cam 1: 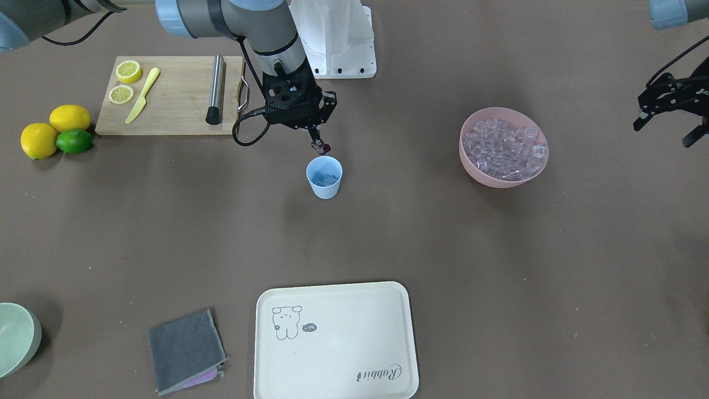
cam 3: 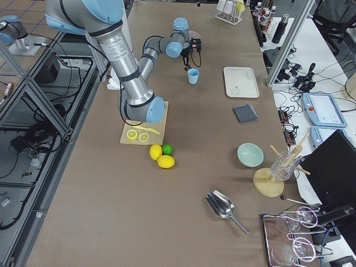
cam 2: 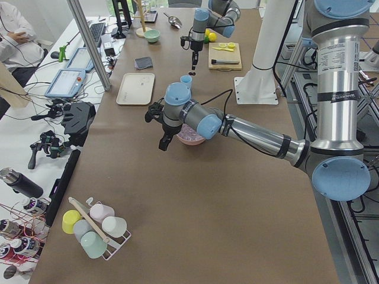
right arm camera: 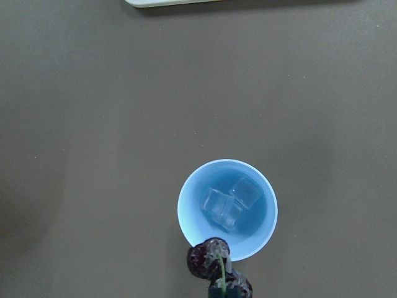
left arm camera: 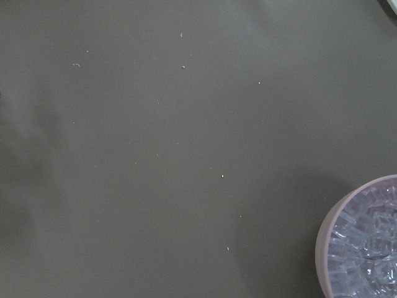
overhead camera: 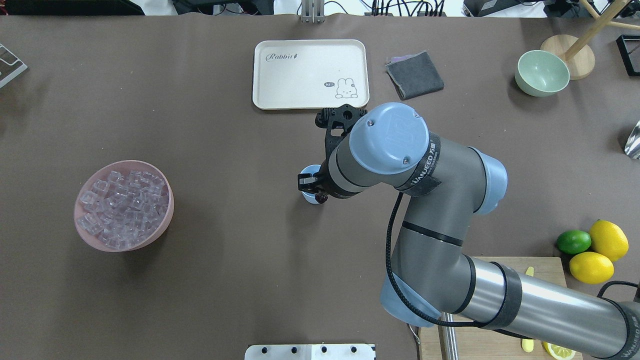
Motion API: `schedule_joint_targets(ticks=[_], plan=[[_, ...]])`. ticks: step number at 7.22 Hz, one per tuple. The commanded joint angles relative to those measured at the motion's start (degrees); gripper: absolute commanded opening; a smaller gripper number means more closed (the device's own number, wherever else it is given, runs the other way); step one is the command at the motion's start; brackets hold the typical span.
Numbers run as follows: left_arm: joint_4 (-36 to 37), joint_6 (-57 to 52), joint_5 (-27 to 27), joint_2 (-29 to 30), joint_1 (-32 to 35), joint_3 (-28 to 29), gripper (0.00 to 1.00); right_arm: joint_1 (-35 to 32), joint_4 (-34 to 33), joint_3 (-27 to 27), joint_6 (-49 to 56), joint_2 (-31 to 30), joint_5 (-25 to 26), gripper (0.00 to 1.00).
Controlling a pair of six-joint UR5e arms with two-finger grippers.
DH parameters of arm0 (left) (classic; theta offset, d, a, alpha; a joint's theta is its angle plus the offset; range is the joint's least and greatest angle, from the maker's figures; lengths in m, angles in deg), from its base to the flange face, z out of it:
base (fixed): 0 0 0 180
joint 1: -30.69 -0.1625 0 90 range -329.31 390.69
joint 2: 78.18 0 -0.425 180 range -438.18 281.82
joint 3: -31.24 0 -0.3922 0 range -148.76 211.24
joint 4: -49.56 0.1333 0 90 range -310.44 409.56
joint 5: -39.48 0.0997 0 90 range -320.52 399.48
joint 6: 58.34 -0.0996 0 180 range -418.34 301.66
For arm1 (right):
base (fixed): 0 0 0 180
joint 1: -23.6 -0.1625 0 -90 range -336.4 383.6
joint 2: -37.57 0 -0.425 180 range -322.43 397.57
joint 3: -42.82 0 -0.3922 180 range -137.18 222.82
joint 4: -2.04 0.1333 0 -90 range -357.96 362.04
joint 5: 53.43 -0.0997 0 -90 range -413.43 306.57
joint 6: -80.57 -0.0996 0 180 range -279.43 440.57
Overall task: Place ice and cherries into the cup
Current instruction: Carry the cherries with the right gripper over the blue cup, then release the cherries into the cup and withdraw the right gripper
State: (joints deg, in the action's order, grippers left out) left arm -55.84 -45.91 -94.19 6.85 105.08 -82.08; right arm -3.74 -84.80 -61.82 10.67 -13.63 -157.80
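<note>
Right gripper (cam 1: 317, 138) clamped on glossy dark-red cherries (right arm camera: 209, 257), over rim of pale blue plastic cup (cam 1: 324, 178). Likely cherry step; next, centring and releasing.

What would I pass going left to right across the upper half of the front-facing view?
First the leftmost lemon → lime → cutting board → cup → pink bowl holding ice → left gripper. The right gripper with the cherries overlaps the cup, so I skip it.

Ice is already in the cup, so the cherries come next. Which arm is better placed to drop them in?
Right. The right hand holds the cherries at the rim of the cup; the left hand hangs empty, far off past the pink bowl.
</note>
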Motion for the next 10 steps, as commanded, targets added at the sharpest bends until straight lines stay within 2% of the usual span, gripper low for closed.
schedule_joint_targets(ticks=[1, 4, 5, 6, 7, 9, 10], plan=[[-0.2, 0.0, 0.1, -0.9, 0.1, -0.4, 0.97, 0.1, 0.1, 2.4, 0.6, 2.1, 1.5, 0.00], [-0.2, 0.0, 0.4, -0.7, 0.1, 0.1, 0.97, -2.4, 0.9, 6.1, 1.7, 3.9, 1.5, 0.00], [-0.1, 0.0, 0.4, -0.6, 0.1, 0.1, 0.97, -2.4, 1.6, 7.1, 1.6, 4.0, 1.5, 0.03], [-0.1, 0.0, 0.5, -0.5, 0.1, 0.2, 0.97, -2.3, 3.9, 8.7, 0.9, 4.2, 1.5, 0.99], [0.0, 0.0, 0.4, -0.3, 0.1, 0.8, 0.97, -2.0, 5.6, 9.8, 0.8, 3.7, 1.5, 1.00], [0.0, -0.7, 0.6, 0.1, 0.1, 3.4, 0.97, -4.0, 5.6, 6.7, 1.4, 1.4, 0.3, 1.00], [0.5, -1.5, 0.6, 0.1, 0.6, 3.7, 0.97, -10.1, 3.6, 2.2, 3.4, -3.6, -6.2, 1.00]])
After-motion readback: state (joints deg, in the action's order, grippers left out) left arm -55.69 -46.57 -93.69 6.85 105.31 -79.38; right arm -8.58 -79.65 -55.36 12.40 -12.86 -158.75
